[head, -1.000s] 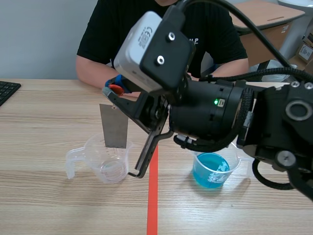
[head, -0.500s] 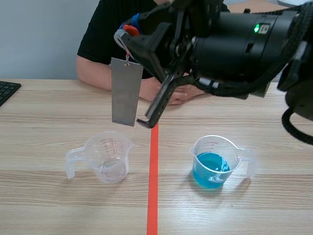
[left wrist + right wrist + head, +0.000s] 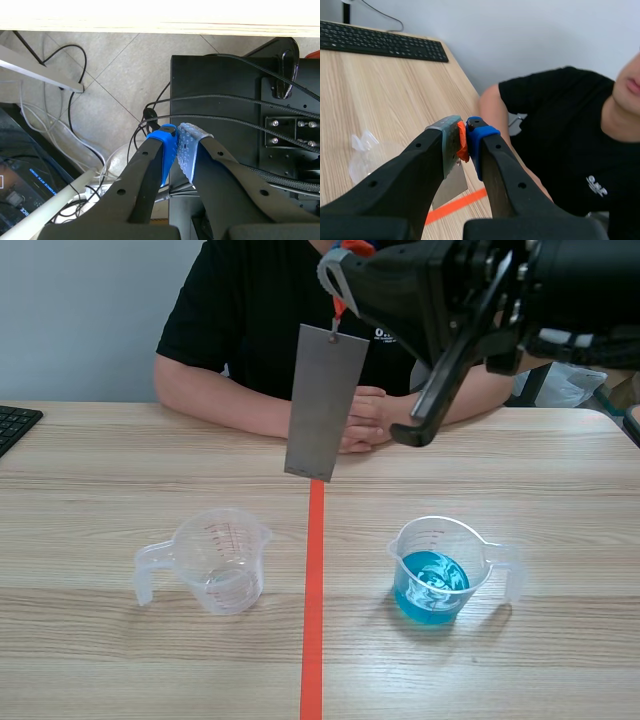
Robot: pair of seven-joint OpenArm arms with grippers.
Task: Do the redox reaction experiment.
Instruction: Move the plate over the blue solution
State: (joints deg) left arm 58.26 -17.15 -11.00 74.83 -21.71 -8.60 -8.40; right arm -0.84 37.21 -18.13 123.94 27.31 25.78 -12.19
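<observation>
The right gripper [image 3: 465, 131], pinching the plate [image 3: 325, 403] by its tab [image 3: 462, 144], is lifting it out of the empty cup [image 3: 220, 560] to hang over the tape [image 3: 313, 620], likely heading for the blue cup [image 3: 440, 570]

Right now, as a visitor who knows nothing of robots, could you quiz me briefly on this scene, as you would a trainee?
1. True or false: the metal plate hangs in the air, touching neither the left cup nor the right cup.
2. Which cup holds blue liquid? A: left cup. B: right cup. C: both.
3. In a few words: what is the right hand shut on?
Key: 1 true. 2 B. 3 the orange tab from which the plate hangs.
</observation>
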